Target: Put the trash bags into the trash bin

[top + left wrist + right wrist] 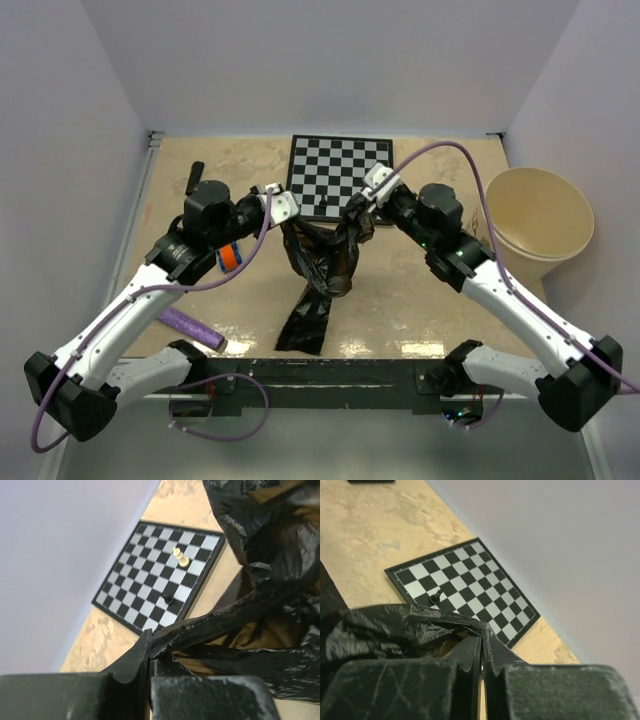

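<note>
Beige mottled counter [420,300], seen from above, carries everything I work with. The trash bin [540,215] is a wide cream bucket at the far right edge, mouth up, close beside the right arm.

The trash bag [322,262] is thin glossy black film slung between the two arms, just in front of the chessboard [338,170]. Its upper edge is lifted and its tail trails down to the counter toward the near edge. I judge it very light, limp and slippery. It will sag, fold and swing rather than keep a shape. A hold therefore belongs on a bunched edge or gathered fold, not on a single flat layer that could slide out or tear.

The left jaws are closed tight on a twisted rope of the trash bag [215,625], which leaves the tips to the right in the left wrist view. The right jaws are likewise pinched together on a crumpled fold, and the trash bag [395,627] spreads leftward from the tips in the right wrist view. The film thus hangs from two points and sags between them.

A short black roll [195,176] lies on the counter at the far left, near the wall and apart from either arm. I take it for a second, rolled bag, stiffer and best pinched across its middle.
</note>
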`<state>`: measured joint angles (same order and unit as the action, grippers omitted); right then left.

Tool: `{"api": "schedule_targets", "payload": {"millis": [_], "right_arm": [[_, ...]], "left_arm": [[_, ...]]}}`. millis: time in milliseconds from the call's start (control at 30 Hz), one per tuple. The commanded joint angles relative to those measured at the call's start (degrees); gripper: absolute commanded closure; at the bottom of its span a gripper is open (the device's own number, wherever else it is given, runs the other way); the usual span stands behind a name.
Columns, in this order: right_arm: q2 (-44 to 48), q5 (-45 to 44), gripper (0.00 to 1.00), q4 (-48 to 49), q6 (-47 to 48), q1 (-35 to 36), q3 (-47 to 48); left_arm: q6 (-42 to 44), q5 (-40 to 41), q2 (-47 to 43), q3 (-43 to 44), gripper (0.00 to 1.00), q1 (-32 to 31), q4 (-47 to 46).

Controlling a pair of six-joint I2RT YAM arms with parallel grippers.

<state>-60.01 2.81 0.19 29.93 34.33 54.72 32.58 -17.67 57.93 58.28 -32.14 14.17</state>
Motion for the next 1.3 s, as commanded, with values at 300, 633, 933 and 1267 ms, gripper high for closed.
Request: {"api": "schedule_targets", "payload": {"millis": [300, 633, 933, 1267], "right_arm": [[-42.43, -18.01, 1.00, 22.48, 3.55, -6.64, 61.19], [-48.57, 6.75, 1.00, 64.83, 24.46, -0.23, 78.69], [-18.93, 22.46, 1.00, -48.14, 40.90, -3.19, 25.00], [17.68, 18.30, 1.00, -20.84, 18.26, -2.86, 2.92]], "left_arm": [[-4.03, 18.99, 30.65, 46.52, 1.00, 10.08, -9.12], [19.49, 6.44, 41.39, 70.77, 1.00, 0.69, -55.37], [41.79, -16.35, 16.37, 21.84, 1.00, 2.44, 48.30], [9.52, -14.94, -4.86, 6.40, 1.00, 1.38, 20.53]]}}
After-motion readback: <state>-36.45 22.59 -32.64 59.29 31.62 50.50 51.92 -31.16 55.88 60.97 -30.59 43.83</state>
